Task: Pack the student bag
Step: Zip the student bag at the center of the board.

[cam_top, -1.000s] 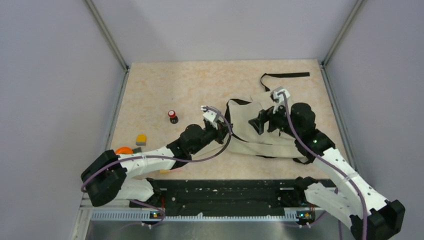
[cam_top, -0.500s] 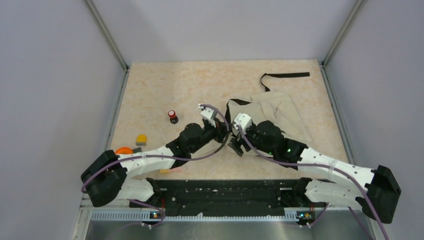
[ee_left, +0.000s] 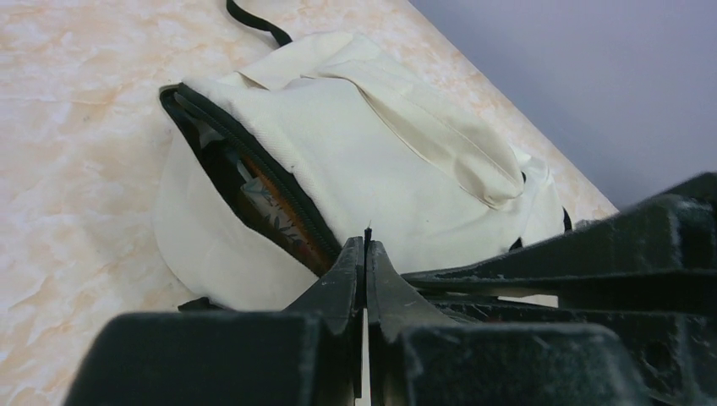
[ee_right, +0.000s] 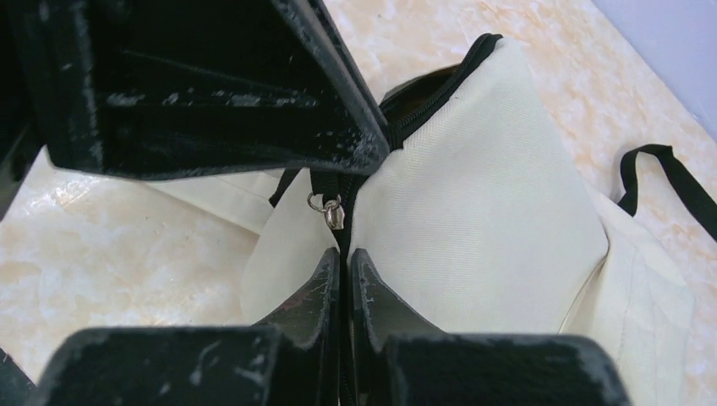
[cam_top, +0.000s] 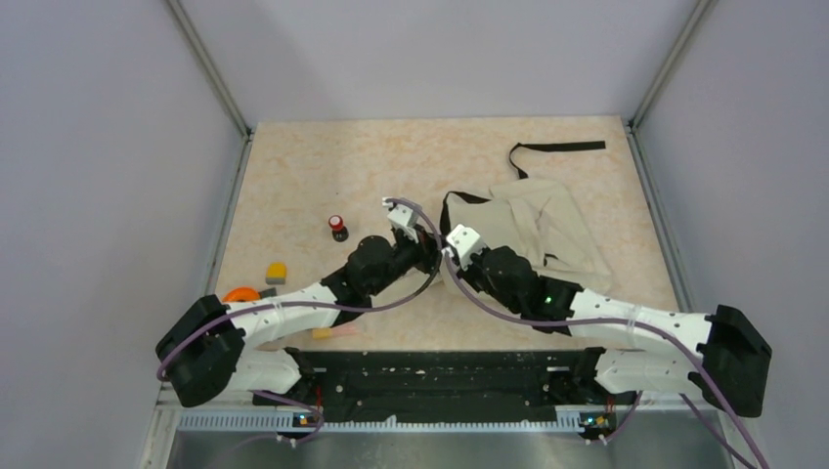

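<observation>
Nearest the arm bases, an orange item (cam_top: 239, 292) and a yellow block (cam_top: 277, 271) are being left unpacked at the left of the desk (cam_top: 323, 166). A small red-capped object (cam_top: 337, 227) is being left a little farther in.

At mid-desk the two hands are being held just beside each other at the near-left corner of the student bag (cam_top: 538, 225), which is lying flat, right of centre. The left hand (ee_left: 365, 254) is being held clenched. A thin black sliver, seemingly the zip's tape, is being pinched at its tips. The right hand (ee_right: 347, 264) is being pressed tight on the zip seam, just below the metal zip pull (ee_right: 333, 213). A patterned book (ee_left: 270, 207) is being shown through the gaping mouth.

The step in hand is being judged as working the zip, with loose items not yet packed. One hand is probably being called on next to anchor the fabric while the other draws along the seam, with care that the crowded hands are not being knocked together.

Beyond, open room is being offered across the far and left desk. The right wall is being crowded by the bag, and the black strap (cam_top: 557, 148) is being left trailing toward the far right corner, well apart from both hands.
</observation>
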Controlling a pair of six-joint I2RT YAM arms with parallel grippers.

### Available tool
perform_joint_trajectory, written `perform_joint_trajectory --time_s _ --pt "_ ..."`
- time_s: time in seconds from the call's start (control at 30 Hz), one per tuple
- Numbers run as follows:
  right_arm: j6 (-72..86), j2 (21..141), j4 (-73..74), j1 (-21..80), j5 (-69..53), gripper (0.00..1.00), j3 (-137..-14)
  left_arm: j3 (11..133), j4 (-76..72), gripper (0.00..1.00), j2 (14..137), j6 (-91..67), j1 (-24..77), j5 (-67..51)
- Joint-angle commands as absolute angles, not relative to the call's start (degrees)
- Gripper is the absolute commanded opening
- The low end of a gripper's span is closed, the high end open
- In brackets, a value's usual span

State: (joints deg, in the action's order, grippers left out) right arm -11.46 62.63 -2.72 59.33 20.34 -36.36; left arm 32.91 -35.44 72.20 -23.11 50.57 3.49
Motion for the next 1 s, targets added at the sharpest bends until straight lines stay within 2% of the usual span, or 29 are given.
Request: perform_joint_trajectory --time_s 0.0,0.23,0.47,0.7,0.87,0.9,0.97 --pt "-12.65 58.00 -3.99 60.80 27.11 0.00 -37.23 39.15 -38.07 0.00 70.03 -24.91 47.49 8.83" --pt "-12.35 45.12 -0.90 61.28 27.28 0.00 -37.05 45.51 -38.97 0.00 75.20 -28.16 38.87 6.77" --pt "-9.77 36.26 2.93 61.33 25.62 0.00 -38.70 51.52 -42.81 0.00 87.46 -32.47 31.34 3.21" --pt "-8.66 30.21 3.04 61.33 22.06 0.00 -39.18 53.91 -43.13 0.00 94.11 -29.01 30.23 4.23" --pt "-8.89 31.72 2.59 61.35 18.18 0.00 -39.76 49.97 -48.61 0.00 91.74 -29.39 30.38 -6.43" --pt "-8.88 32.67 2.39 61.32 17.63 0.06 -39.92 49.20 -48.91 0.00 90.95 -29.96 30.57 -7.80" --pt "-8.72 35.14 1.71 61.34 16.78 0.31 -40.15 47.59 -49.47 0.00 89.36 -30.46 31.30 -9.55"
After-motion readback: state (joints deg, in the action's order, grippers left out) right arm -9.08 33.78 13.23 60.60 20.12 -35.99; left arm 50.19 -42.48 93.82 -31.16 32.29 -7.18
